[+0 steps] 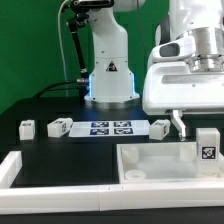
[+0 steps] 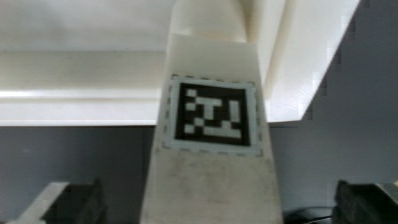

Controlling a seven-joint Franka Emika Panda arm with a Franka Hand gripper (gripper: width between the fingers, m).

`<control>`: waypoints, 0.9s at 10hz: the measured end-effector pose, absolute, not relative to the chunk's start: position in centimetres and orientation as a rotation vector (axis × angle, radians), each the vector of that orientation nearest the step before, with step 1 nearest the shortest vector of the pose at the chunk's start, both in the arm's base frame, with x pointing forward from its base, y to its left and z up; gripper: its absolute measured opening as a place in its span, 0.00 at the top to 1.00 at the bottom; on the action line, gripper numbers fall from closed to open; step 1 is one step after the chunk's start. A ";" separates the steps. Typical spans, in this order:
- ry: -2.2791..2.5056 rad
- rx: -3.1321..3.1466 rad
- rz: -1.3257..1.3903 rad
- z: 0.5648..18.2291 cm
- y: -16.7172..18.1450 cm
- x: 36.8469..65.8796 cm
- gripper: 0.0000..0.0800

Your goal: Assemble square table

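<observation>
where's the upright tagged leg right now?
Exterior view's right: the leg stands upright at the right end of the square panel, just under the gripper. The wrist view shows it between the open fingers, with gaps on both sides.

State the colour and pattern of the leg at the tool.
White leg, black-and-white tag; best in wrist view.

Robotics lab: marker board (image 1: 110, 127), black table (image 1: 60, 148), green backdrop (image 1: 30, 50).

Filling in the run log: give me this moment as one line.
gripper: open, straddling tagged leg | leg: upright at right end of square panel, exterior view | three leg blocks: loose on table near marker board
</observation>
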State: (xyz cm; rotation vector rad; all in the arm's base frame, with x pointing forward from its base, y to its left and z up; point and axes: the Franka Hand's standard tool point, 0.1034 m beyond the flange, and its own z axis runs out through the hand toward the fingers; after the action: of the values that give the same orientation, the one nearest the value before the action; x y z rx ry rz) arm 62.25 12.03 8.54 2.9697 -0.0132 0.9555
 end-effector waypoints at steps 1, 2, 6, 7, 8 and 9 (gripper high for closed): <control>-0.013 2.970 0.956 8.5 12.0 62.3 0.19; -0.013 2.970 0.956 8.5 12.0 62.3 0.19; -0.016 2.969 0.955 8.6 11.8 62.3 0.19; -0.036 2.997 0.869 8.4 11.0 62.3 0.19; -0.072 3.031 0.792 8.7 10.4 62.7 0.19; -0.084 3.036 0.788 8.7 10.2 63.2 0.19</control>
State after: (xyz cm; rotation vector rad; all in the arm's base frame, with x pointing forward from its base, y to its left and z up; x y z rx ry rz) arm 63.15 10.24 8.69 3.0359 -0.0843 0.7881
